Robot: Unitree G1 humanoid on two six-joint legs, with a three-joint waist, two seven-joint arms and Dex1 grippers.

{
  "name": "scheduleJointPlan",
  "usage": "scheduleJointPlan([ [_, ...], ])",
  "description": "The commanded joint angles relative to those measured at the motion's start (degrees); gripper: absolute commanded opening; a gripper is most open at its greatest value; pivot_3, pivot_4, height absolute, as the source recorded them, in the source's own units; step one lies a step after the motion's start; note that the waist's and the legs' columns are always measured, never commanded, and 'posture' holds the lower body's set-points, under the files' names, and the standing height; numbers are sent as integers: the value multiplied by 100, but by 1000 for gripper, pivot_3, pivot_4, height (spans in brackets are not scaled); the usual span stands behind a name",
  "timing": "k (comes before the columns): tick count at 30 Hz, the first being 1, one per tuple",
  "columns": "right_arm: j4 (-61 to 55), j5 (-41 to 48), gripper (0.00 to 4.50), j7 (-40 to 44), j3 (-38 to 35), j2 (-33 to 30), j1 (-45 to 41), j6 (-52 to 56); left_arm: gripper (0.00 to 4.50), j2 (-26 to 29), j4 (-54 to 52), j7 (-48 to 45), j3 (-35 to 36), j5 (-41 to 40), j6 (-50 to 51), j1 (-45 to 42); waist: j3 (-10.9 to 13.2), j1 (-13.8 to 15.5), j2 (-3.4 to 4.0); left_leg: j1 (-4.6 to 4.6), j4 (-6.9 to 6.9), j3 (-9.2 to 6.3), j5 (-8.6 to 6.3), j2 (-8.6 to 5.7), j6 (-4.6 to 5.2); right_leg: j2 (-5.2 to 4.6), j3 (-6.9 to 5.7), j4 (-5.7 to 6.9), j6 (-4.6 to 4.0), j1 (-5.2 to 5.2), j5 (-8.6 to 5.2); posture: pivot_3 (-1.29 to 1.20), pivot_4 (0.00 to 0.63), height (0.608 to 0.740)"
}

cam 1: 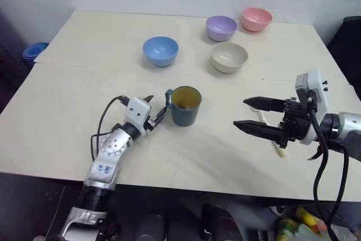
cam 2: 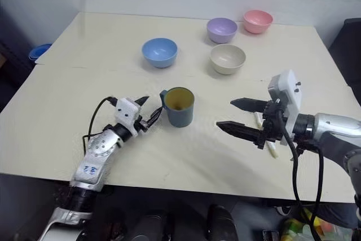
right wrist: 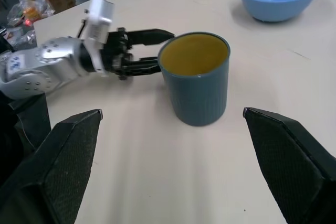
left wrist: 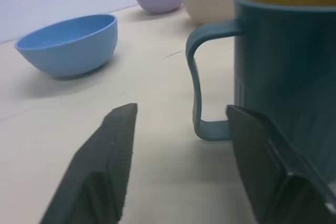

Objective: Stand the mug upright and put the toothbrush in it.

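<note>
At centre frame on the worktop the mug stands upright. Left hand gapes beside its handle, gripping nothing. Lower right, the toothbrush lies behind the right hand, fingers wide apart.

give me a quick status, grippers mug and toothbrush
Left gripper open at the mug's handle, nothing held. Right gripper open, empty, above the toothbrush. Mug upright on the table, toothbrush flat on the table, not in it. Path between them clear.

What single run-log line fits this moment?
mug: upright | toothbrush: on table | left hand: open at handle | right hand: open, empty
</note>
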Motion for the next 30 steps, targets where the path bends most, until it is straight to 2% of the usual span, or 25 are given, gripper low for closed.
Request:
scheduleJointPlan([
  [1, 154, -496, 4500, -264, 144, 160, 49, -175, 3996, 861, -1516, -871, 668, -1064, 1206, 328, 1, -26, -1, 0, 0, -2, -1, 5, -2, 3, 0, -3, 0, 0, 0, 0, 150, 740],
  [3, 305, -758, 4500, -502, 231, 259, 37, -161, 4473, 1489, -2035, -1421, 1046, -1829, 1986, 420, 1, -88, 0, -1, 0, -3, -3, 10, -5, 5, 0, 0, -5, -2, -3, 0, 150, 740],
  [4, 369, -850, 4500, -594, 260, 312, 20, -143, 4473, 1760, -2193, -1629, 1212, -2174, 2344, 429, -1, -99, 4, 0, -1, -3, -3, 10, -5, 3, 2, 2, -7, -2, -4, 0, 150, 740],
  [7, 513, -1205, 4500, -965, 389, 689, -47, -271, 4473, 3538, -2486, -3281, 2043, -3766, 3830, 473, 3, -151, -1, -1, 2, -12, -4, 13, -10, 7, -2, 7, -17, -2, -9, 0, 150, 740],
  [9, 635, -1706, 4500, -1418, 604, 905, -89, -282, 4473, 4179, -2460, -3817, 2403, -4164, 4054, 363, 6, -165, 19, 3, -1, -6, -8, 13, -16, 12, -3, 6, -23, -2, -13, 0, 150, 740],
  [14, 1212, -2471, 4500, -2174, 845, 1308, -238, -20, 4473, 4807, -2402, -4383, 2695, -4851, 4395, -107, 13, -148, 38, 3, -7, -2, -7, 7, -16, 14, -2, 0, -23, -3, -13, 0, 150, 740],
  [17, 1595, -3009, 4500, -1964, 1296, 1262, -307, -276, 4473, 5056, -2470, -4698, 2602, -5022, 4419, -371, 14, -168, 39, 2, -10, 4, -7, 4, -16, 17, 1, 0, -23, -5, -13, 0, 150, 740],
  [22, 2510, -3463, 4500, -1762, 1499, 1513, -721, -440, 4473, 5096, -2502, -4823, 2430, -5041, 4376, -562, 16, -280, 43, 10, -23, 13, -7, 1, -17, 29, 8, -2, -24, -8, -13, 0, 150, 740],
  [25, 2800, -3623, 3519, -1572, 1592, 1560, -766, -446, 4500, 5037, -2471, -4745, 2280, -4944, 4283, -723, 16, -294, 42, 10, -31, 12, -5, 1, -19, 31, 8, -3, -27, -11, -15, 0, 150, 740],
  [30, 2635, -3727, 1856, -1419, 1512, 1583, -583, -336, 4500, 5022, -2368, -4735, 2211, -4903, 4259, -866, 15, -292, 40, 11, -32, 12, -5, 7, -20, 32, 8, -3, -27, -11, -15, 0, 150, 740],
])
